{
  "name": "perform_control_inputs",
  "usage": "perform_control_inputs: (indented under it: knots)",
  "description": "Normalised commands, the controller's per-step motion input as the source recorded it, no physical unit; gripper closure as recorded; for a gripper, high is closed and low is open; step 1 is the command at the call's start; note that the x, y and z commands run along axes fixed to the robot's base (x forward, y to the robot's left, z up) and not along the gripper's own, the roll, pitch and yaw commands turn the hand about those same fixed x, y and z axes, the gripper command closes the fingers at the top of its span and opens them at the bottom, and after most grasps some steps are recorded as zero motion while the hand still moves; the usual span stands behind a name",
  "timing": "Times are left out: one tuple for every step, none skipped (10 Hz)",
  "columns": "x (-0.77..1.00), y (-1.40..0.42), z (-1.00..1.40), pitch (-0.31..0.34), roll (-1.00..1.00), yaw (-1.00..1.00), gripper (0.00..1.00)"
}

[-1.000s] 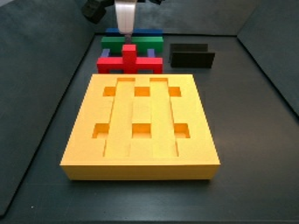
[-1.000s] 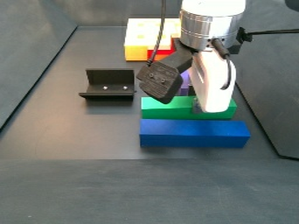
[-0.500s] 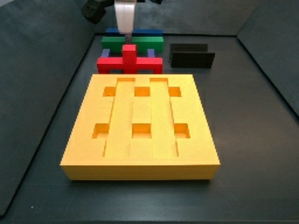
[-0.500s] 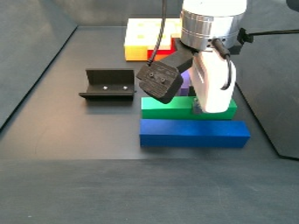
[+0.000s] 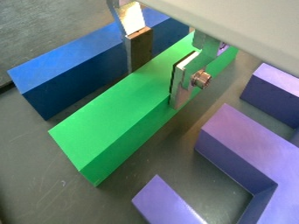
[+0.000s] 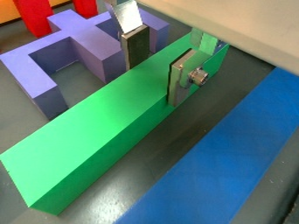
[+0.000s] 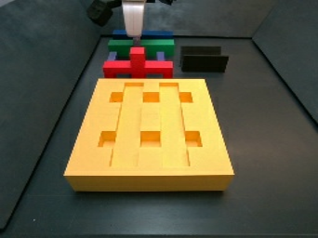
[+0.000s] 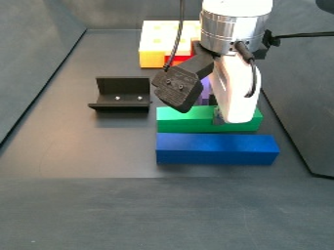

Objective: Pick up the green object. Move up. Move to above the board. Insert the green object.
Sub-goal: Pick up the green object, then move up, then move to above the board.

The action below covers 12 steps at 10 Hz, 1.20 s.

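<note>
Dark floor, gripper (image 6: 156,54) unmoved, straddling green object (image 6: 111,118)

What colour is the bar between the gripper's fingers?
Green bar, clearest in a wrist view, with the gripper astride it.

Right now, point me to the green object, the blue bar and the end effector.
green object (image 6: 111,131): a wrist view, top face mid-length.
blue bar (image 8: 216,147): a side view, front face.
end effector (image 5: 160,61): a wrist view, midway between fingertips, straddling the green object.

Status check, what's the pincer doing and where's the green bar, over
Pincer down over the green bar, fingers straddling it, closure unclear. Bar on the floor between blue bar and purple block. Board open, nothing on it.
</note>
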Motion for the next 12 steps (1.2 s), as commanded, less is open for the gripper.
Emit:
perform_control_inputs:
  knots:
    - [0.00, 0.00, 0.00, 0.000, 0.00, 0.00, 1.00]
    - [0.00, 0.00, 0.00, 0.000, 0.00, 0.00, 1.00]
    - [0.00, 0.00, 0.83, 0.000, 0.00, 0.00, 1.00]
    - [-0.04, -0.03, 0.81, 0.020, -0.01, -0.01, 1.00]
    - [-0.07, -0.03, 0.70, 0.038, 0.01, -0.01, 1.00]
    - [-0.05, -0.01, 0.33, 0.030, 0.07, 0.00, 1.00]
    - [0.00, 0.00, 1.40, 0.000, 0.00, 0.00, 1.00]
    - [-0.01, 0.00, 1.40, 0.040, -0.04, 0.00, 1.00]
    - [-0.03, 0.00, 1.40, 0.058, 0.01, 0.01, 1.00]
    - [0.01, 0.00, 1.40, 0.048, 0.02, 0.00, 1.00]
    - [0.02, 0.01, 1.40, 0.056, 0.00, 0.00, 1.00]
    - [0.02, 0.02, 1.40, 0.095, 0.00, 0.00, 1.00]
